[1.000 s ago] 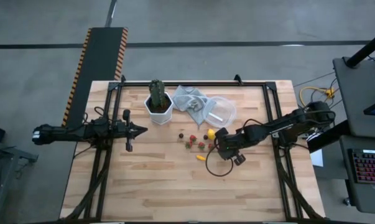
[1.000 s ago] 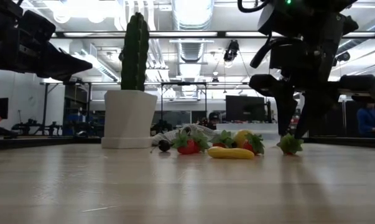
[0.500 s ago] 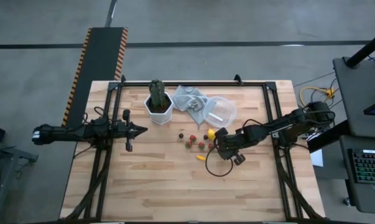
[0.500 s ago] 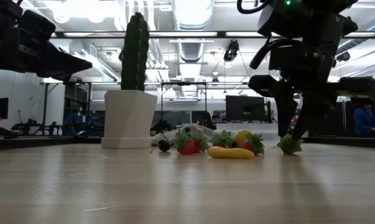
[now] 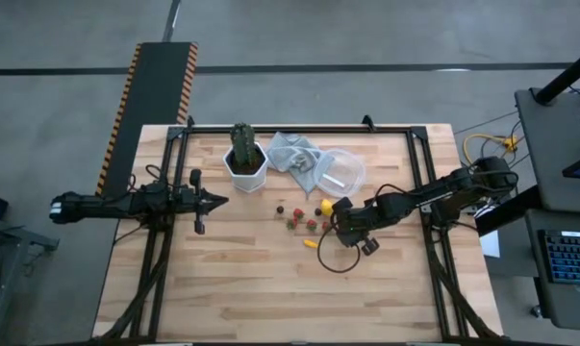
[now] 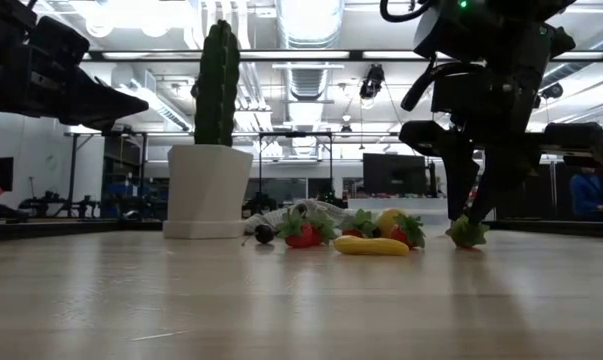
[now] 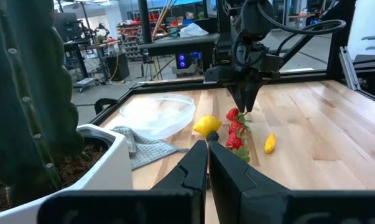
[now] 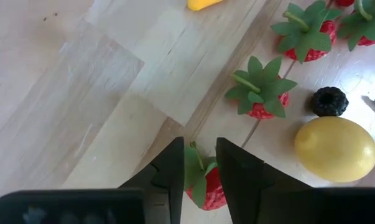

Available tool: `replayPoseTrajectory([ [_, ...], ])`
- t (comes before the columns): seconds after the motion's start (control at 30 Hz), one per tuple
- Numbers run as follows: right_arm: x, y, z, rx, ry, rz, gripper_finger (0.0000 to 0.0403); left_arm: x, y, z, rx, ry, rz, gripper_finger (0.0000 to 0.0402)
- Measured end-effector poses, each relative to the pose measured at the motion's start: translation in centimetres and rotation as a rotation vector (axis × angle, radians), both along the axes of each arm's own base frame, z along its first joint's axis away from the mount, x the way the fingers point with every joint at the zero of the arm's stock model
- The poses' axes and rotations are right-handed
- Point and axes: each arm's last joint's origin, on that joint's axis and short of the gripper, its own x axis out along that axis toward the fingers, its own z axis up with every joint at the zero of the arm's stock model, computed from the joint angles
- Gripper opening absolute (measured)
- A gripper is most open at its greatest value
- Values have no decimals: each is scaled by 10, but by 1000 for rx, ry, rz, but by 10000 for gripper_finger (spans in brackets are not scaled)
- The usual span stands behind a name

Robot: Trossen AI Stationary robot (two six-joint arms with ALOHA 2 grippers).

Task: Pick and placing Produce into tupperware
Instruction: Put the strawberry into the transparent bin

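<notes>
The produce lies in a small cluster right of the table's middle: a yellow lemon (image 5: 326, 206), several red strawberries (image 5: 311, 224), dark berries (image 5: 297, 213) and a small yellow-orange piece (image 5: 312, 244). My right gripper (image 8: 203, 152) stands over the piece nearest the table's right edge, a strawberry (image 8: 206, 180), and is part open around it. The see-through tupperware (image 5: 340, 171) sits on the table behind the cluster. My left gripper (image 5: 222, 201) waits shut and level at the table's left side, holding nothing. My right gripper has the strawberry's red body and green leaves (image 8: 213, 186) between its two fingers. The fingers come from above, slanting steeply down. The strawberry (image 6: 468, 232) rests on the table between them.
A tall green cactus (image 5: 241, 144) in a white pot (image 5: 244, 170) stands at the far left of the cluster. A grey cloth (image 5: 294, 154) lies between the pot and the tupperware. The near half of the wooden table (image 5: 270, 298) is bare.
My right gripper has stayed in place over the strawberry while its fingers have drawn closer together around it. The strawberry still sits on the table.
</notes>
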Motion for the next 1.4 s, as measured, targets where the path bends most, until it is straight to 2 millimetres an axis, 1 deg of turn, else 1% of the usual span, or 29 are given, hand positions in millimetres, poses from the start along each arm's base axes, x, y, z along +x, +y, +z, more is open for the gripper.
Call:
replayPoseTrajectory([
  [0.7, -1, 0, -2, 10, 6, -4, 77, 0, 0, 1, 0, -5, 0, 0],
  [1.1, -4, -1, -7, 16, 10, -21, 81, 0, 0, 1, 0, -6, 0, 0],
  [1.4, -4, 0, -7, 16, 8, -21, 65, 0, 0, 1, 0, -5, 0, 0],
])
